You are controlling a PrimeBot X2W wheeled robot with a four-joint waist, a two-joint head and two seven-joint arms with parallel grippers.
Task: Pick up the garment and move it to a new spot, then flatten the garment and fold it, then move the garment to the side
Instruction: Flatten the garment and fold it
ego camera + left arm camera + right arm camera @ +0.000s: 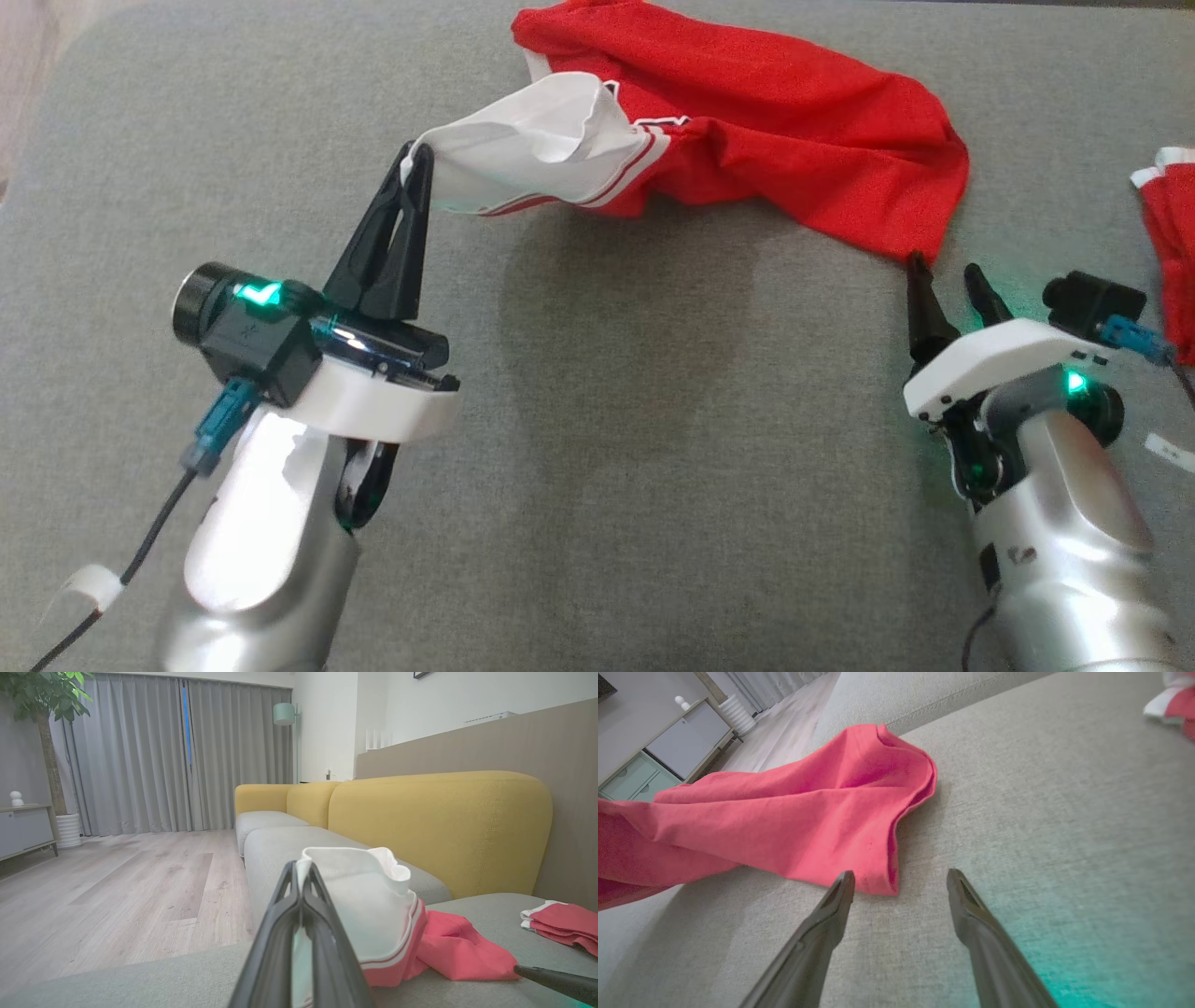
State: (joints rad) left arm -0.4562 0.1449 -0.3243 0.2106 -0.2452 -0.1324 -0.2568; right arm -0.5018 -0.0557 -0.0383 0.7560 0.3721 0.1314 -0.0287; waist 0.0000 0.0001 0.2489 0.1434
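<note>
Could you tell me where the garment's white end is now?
The white end sits upper left of centre in the head view, pinched in the left claw over the grey cushion.

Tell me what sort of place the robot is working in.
Most likely a home living room: a sofa with yellow backrests and grey seats, floor-length grey curtains, a floor lamp and a wooden floor.

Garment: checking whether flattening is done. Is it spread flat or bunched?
Bunched. The garment lies twisted in folds on the cushion, its white end pinched and held up by the left gripper.
</note>
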